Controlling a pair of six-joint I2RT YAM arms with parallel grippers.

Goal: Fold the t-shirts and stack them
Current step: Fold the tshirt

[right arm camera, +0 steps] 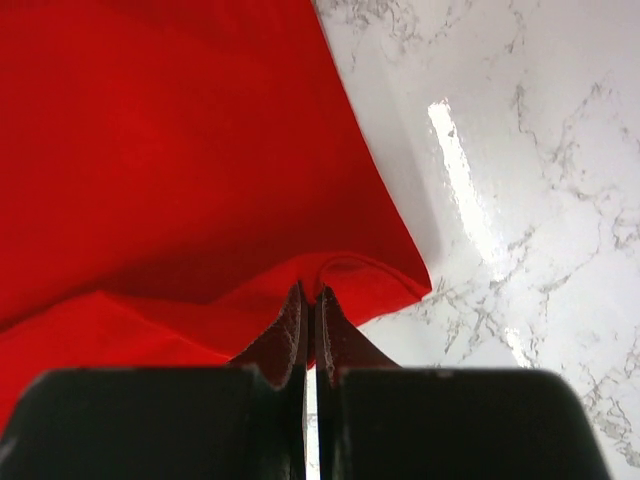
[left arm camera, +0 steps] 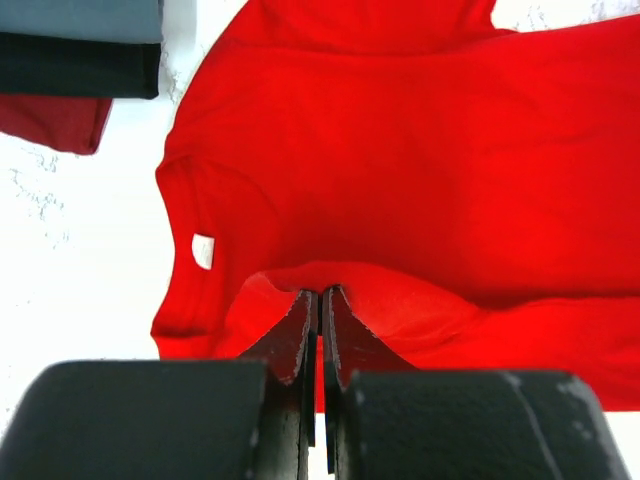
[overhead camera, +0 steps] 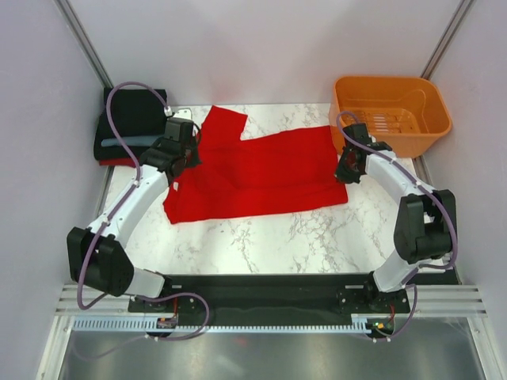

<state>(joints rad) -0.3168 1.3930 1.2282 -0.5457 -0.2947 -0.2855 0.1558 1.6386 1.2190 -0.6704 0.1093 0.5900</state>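
A bright red t-shirt (overhead camera: 261,170) lies spread across the marble table, collar end to the left. My left gripper (overhead camera: 181,165) is shut on a raised fold of it beside the collar (left arm camera: 320,295); the white neck label (left arm camera: 203,250) shows just left of the fingers. My right gripper (overhead camera: 346,172) is shut on the shirt's right edge near its front corner, pinching a lifted pleat (right arm camera: 308,290). A stack of folded t-shirts (overhead camera: 127,127), black and slate-blue on top with red underneath, sits at the far left (left arm camera: 80,60).
An orange plastic basket (overhead camera: 392,111) stands at the back right, close behind the right gripper. Bare marble table (overhead camera: 261,245) lies in front of the shirt. Metal frame posts rise at both back corners.
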